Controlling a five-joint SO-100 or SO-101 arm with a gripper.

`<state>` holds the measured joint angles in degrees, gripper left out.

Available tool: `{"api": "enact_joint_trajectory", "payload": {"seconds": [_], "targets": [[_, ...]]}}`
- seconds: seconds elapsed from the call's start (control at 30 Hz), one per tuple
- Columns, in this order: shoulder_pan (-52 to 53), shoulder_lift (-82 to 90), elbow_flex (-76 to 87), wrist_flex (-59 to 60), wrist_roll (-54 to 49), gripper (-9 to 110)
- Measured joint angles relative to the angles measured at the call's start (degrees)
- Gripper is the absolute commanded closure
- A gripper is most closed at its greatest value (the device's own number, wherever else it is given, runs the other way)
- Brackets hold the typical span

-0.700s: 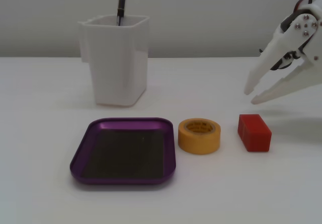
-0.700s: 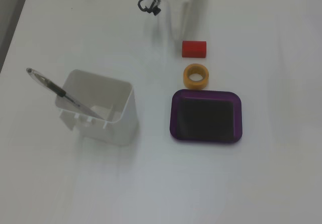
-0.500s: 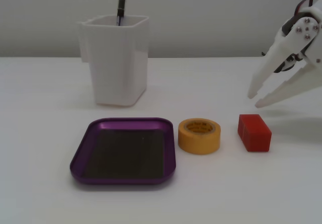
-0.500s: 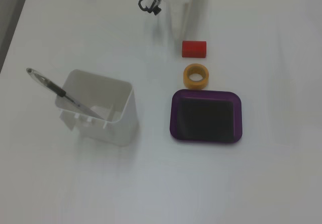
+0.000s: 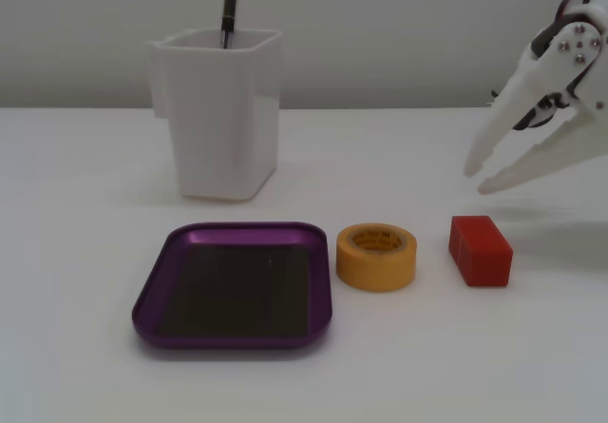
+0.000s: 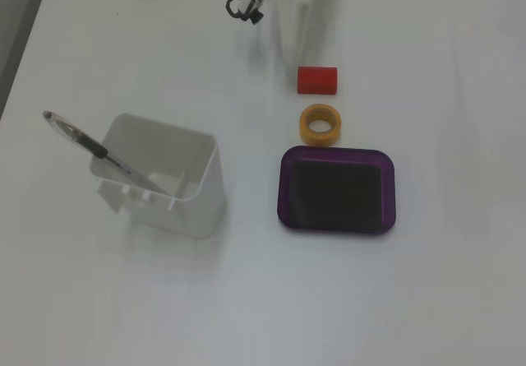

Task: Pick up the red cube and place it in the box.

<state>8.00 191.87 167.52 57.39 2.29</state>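
The red cube (image 5: 480, 250) lies on the white table, right of the yellow tape roll in a fixed view; in both fixed views it is alone and untouched (image 6: 317, 79). The box, a shallow purple tray (image 5: 150, 298) with a dark bottom, lies empty left of the roll, and in a fixed view (image 6: 284, 192) it lies below the roll. My white gripper (image 5: 478, 181) hovers above and just behind the cube, jaws slightly apart and holding nothing. It enters a fixed view from the top edge (image 6: 297, 52), with its tips just short of the cube.
A yellow tape roll (image 5: 376, 257) (image 6: 320, 125) lies between cube and tray. A tall white square cup (image 5: 226, 109) (image 6: 168, 181) with a pen (image 6: 99, 148) in it stands behind the tray. Dark cables (image 6: 242, 6) hang by the gripper's wrist.
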Motion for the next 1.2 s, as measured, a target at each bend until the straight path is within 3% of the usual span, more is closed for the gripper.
{"api": "enact_joint_trajectory", "payload": {"seconds": [0.23, 0.5, 0.7, 1.2], "targets": [[-2.55, -11.78, -9.32, 0.0, 0.0, 99], [-10.2, -44.91, -28.83, 4.57, 0.0, 79], [-10.37, -63.19, -35.07, 5.71, -0.09, 74], [-10.37, -68.99, -35.24, 1.23, -0.35, 75]]}}
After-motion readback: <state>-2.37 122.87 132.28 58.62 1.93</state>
